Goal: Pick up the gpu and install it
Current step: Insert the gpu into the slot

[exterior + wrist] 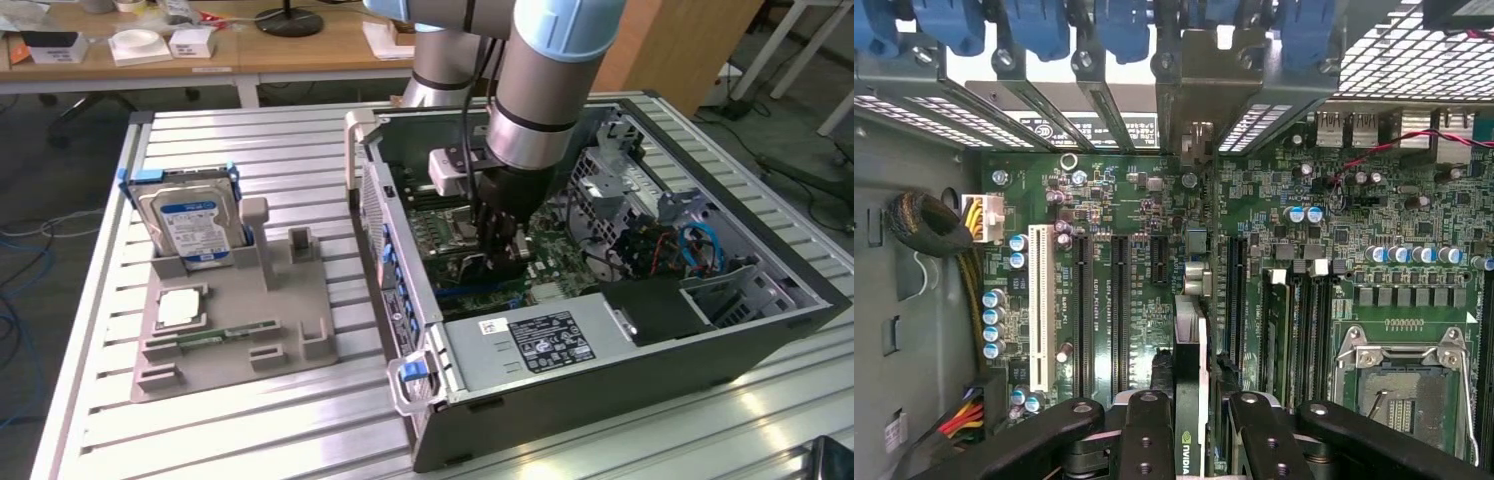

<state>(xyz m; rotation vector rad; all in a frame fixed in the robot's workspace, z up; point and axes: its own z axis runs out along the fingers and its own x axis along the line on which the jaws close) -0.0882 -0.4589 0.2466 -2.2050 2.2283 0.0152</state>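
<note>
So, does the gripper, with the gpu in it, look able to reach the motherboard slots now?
Probably yes. The gripper holds the gpu edge-down inside the open case, over the motherboard. No cable or card lies across the black slots; the cable bundle sits off to one side.

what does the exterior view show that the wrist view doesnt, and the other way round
Exterior view: the hard drive upright in the grey parts stand, a memory stick lying on it, and the case's power supply.
Wrist view: the gpu gripped edge-on in the claw, the expansion slots and the CPU socket.
Both: the motherboard inside the open computer case, with the claw over it.
</note>
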